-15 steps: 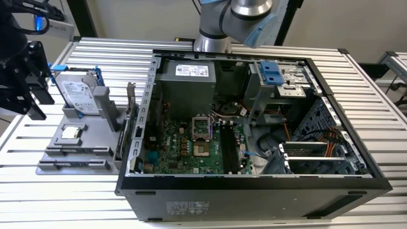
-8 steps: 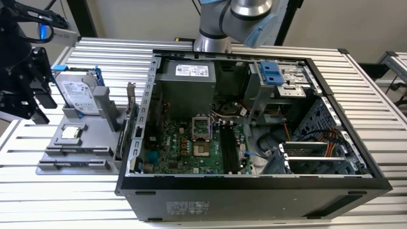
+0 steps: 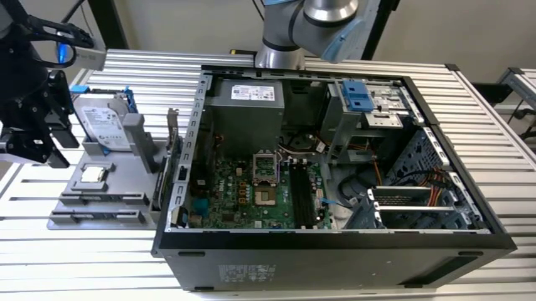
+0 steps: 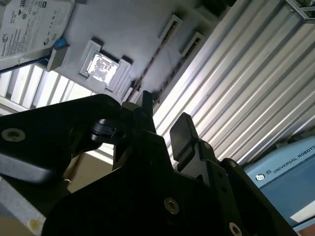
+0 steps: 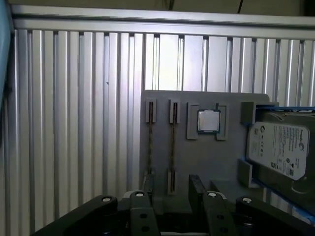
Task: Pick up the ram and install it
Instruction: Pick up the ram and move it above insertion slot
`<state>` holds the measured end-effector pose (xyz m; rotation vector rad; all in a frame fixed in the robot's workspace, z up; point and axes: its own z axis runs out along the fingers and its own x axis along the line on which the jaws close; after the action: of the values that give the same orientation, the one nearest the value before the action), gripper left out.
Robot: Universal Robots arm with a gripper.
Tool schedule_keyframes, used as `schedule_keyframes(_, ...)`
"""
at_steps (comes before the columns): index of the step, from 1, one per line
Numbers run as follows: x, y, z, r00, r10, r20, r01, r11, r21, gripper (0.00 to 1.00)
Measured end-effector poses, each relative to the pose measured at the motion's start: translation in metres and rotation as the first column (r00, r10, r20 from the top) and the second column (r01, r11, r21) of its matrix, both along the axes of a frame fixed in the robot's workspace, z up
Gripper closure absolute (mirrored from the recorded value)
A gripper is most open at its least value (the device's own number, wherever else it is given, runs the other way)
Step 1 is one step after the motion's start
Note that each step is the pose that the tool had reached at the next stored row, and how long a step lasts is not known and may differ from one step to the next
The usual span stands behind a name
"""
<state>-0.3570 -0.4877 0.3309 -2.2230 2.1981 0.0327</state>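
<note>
Thin edge-on ram (image 5: 172, 147); perhaps greenish

Black hand (image 4: 164, 113), grey tray (image 5: 206, 160), silver ribbed table (image 5: 74, 123), green motherboard (image 3: 243, 195)

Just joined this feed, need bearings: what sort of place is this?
Probably a robotics lab bench for computer assembly: an open black desktop computer case lies on a ribbed aluminium table, beside a grey plastic fixture holding a silver hard drive.

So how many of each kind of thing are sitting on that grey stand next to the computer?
Ram sticks, standing on edge: 2
Silver chip: 1
Hard drive: 1
Expansion card: 1
Total: 5
</note>
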Motion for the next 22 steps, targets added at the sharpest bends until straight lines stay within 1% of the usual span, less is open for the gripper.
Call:
schedule_keyframes(6, 0.0000, 0.0000, -0.0076, 1.0000, 0.000, 0.0000, 0.000, 1.0000, 0.0000, 0.00)
schedule_keyframes(18, 0.0000, 0.0000, -0.0292, 1.0000, 0.000, 0.0000, 0.000, 1.0000, 0.0001, 0.00)
schedule_keyframes(22, 0.0000, -0.0011, -0.0365, 1.0000, 0.000, 0.0001, 0.000, 1.0000, 0.0001, 0.00)
